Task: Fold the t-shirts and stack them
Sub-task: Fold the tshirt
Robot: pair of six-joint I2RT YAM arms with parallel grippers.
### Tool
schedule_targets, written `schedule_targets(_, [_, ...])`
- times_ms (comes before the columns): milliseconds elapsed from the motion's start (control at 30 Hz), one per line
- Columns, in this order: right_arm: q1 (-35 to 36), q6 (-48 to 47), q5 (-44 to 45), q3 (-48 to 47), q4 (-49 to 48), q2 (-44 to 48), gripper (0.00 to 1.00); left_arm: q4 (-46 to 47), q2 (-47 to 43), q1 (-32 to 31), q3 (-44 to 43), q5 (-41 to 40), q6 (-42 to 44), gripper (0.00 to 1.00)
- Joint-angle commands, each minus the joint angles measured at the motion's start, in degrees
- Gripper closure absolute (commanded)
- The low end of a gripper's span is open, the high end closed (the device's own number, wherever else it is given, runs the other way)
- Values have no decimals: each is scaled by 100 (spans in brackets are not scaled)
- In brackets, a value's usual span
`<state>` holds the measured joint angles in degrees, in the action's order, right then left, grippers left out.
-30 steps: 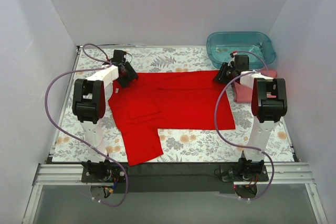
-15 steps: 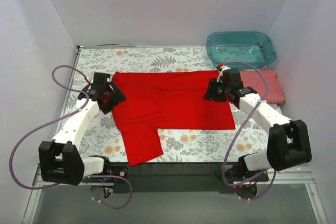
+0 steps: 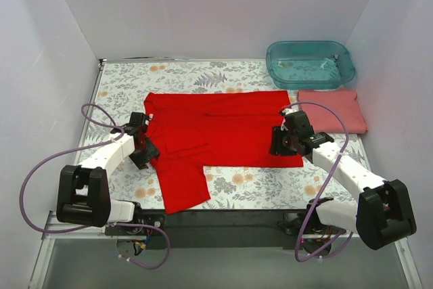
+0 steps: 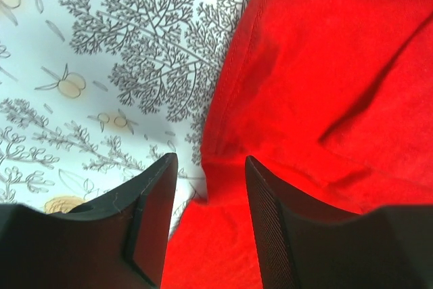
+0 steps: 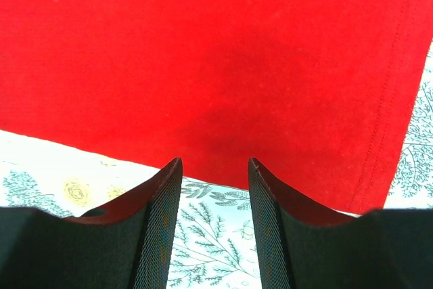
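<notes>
The bright red t-shirt (image 3: 216,130) lies spread flat in the middle of the table, one sleeve hanging toward the near edge. My left gripper (image 3: 147,150) is low at its left edge. Its jaws stand open astride the hem, with red cloth (image 4: 325,65) lying loose between the fingers (image 4: 152,201). My right gripper (image 3: 276,143) hovers at the shirt's near right corner. It is open over the red cloth, just inside the near hem (image 5: 216,52). The salmon-pink t-shirt (image 3: 331,109) lies folded flat at the right, apart from both grippers.
A translucent teal tub (image 3: 310,63) stands at the back right, behind the pink shirt. The floral tablecloth (image 3: 250,184) covers the table, with white walls on three sides. Purple cables loop beside both arms.
Both arms have swung from the shirt's far edge toward me. The left gripper came down the shirt's left side, the right one to its near right corner, uncovering the pink shirt.
</notes>
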<state>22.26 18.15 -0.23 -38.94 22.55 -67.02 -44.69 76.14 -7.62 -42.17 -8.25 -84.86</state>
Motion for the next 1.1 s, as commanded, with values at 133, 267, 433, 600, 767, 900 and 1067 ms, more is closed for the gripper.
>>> schedule_targets(133, [24, -110, 373, 70, -40, 32, 50, 575, 340, 23, 314, -238, -66, 60])
schedule_targets(267, [-11, -84, 655, 36, 57, 40, 50, 610, 332, 23, 429, -370, -48, 89])
schedule_targets(433, [-283, -5, 912, 62, 390, 137, 44, 575, 217, 23, 455, -546, 136, 100])
schedule_targets(600, [-1390, -75, 313, 237, 628, 111, 43, 672, -90, 23, 561, -493, 207, 100])
schedule_targets(767, [-1637, -23, 418, 308, 646, 32, 45, 759, -310, 23, 675, -458, 277, 100])
schedule_targets(900, [-1760, 4, 585, 378, 646, -179, 49, 847, -345, 23, 684, -458, 338, 100])
schedule_targets(1067, [-1804, 65, 594, 396, 699, -223, 55, 909, -354, 23, 684, -388, 382, 100])
